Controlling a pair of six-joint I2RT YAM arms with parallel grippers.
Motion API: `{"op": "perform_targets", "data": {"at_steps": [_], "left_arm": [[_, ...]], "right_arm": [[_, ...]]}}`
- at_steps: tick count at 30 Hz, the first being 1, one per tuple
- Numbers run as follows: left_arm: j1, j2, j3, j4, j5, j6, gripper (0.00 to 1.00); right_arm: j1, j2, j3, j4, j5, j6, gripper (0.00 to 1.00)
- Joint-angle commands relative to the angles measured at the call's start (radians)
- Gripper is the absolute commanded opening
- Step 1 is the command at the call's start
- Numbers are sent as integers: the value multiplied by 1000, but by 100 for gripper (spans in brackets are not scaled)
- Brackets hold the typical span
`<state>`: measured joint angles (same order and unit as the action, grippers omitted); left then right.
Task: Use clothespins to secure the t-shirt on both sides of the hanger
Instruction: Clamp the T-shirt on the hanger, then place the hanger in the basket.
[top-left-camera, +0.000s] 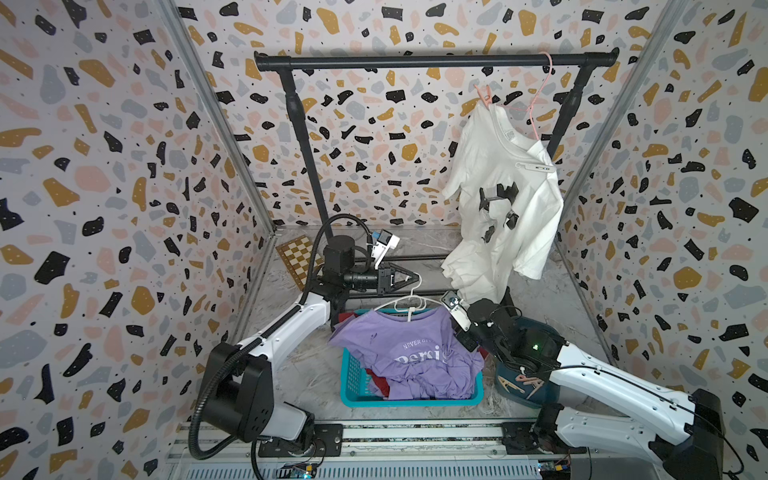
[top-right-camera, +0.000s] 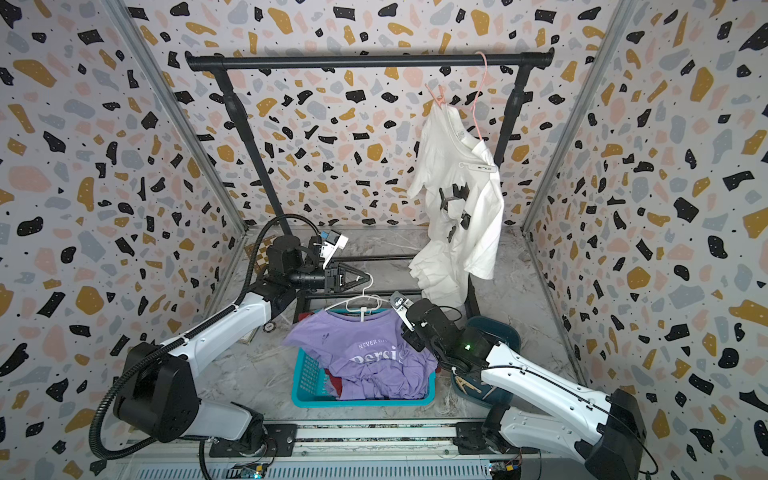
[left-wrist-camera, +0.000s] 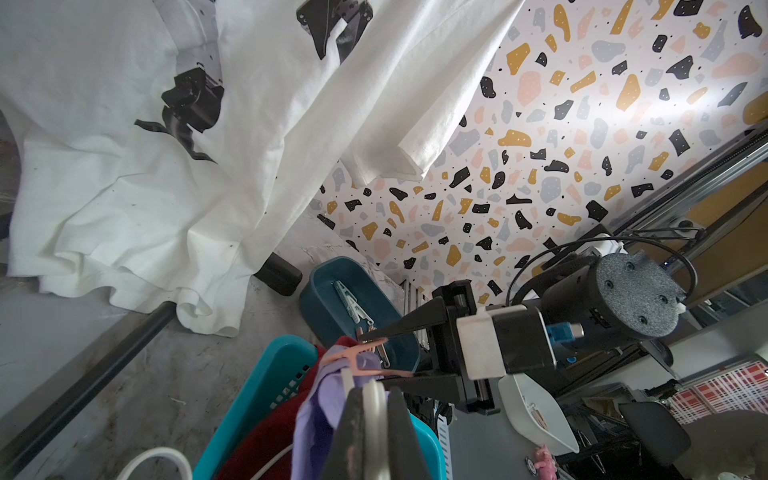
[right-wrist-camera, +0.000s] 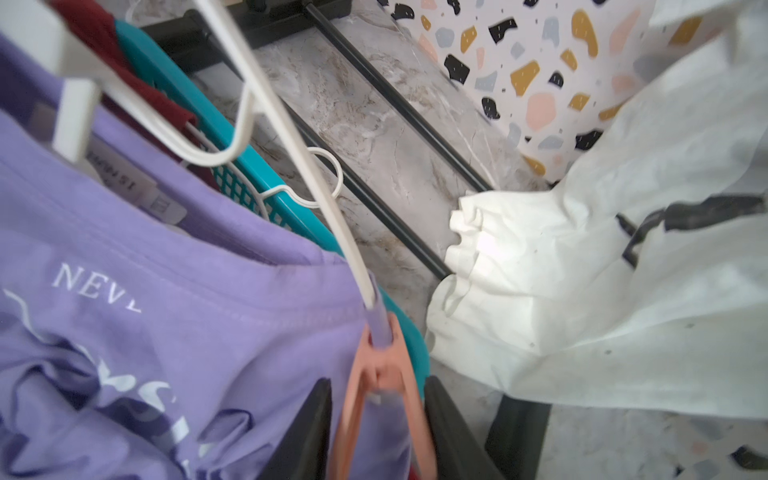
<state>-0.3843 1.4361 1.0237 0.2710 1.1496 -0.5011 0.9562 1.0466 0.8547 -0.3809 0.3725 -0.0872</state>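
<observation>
The peach clothespin (right-wrist-camera: 380, 370) is closest, clipped over the purple t-shirt's (right-wrist-camera: 166, 291) shoulder and the white hanger's (right-wrist-camera: 336, 220) arm. The right end effector (right-wrist-camera: 378, 388) stands partly open, a finger on either side of the pin's handles. The left end effector (top-left-camera: 413, 277) pinches the hanger's hook above the teal basket (top-left-camera: 353, 374). Spare clothespins (top-left-camera: 524, 381) lie in the dark tray (top-right-camera: 505, 332).

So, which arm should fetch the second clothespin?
Probably the right. The left end effector is shut on the white hanger, holding the purple t-shirt up; the right end effector is at the clipped peach clothespin, with the clothespin bin beside that arm.
</observation>
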Motion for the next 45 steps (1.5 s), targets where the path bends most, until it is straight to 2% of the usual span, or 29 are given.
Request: {"op": "perform_targets", "data": {"at_steps": [1,4,7,10,12,18,24,26,29,32,35,37,39,45], "left_arm": [[-11,-35,-1,40,31,15,0],[-11,-34,16,-59,-14,64,0],[-9,-14,38,-154,-60,111,0],[-10,12,38,-165,-87,105,0],[-6,27,35,-168,-111,101,0],[9,88,30,-147,-116,92,0],[23,124,30,-140,-121,98,2],[26,131,33,-152,-131,102,11],[28,137,36,-172,-141,114,15],[29,141,44,-199,-149,115,36],[29,136,54,-243,-174,131,48],[30,121,66,-307,-226,157,62],[30,95,70,-361,-289,175,70],[29,10,74,-481,-416,176,89]], "right_arm": [[4,-4,44,-5,6,15,59],[4,-11,53,-24,8,37,72],[4,-28,66,-52,-5,69,80],[3,-52,85,-88,-34,113,93],[4,-64,104,-122,-57,147,98],[-53,-115,141,-217,-142,269,100],[-317,-159,134,-295,-311,363,100],[-402,-169,120,-307,-368,390,100],[-515,-181,90,-321,-457,421,97],[-593,-184,55,-336,-506,437,95],[-660,-196,21,-349,-512,452,93],[-716,-200,11,-369,-520,469,92],[-774,-201,-2,-388,-534,494,90],[-930,-212,-74,-416,-584,605,85]]}}
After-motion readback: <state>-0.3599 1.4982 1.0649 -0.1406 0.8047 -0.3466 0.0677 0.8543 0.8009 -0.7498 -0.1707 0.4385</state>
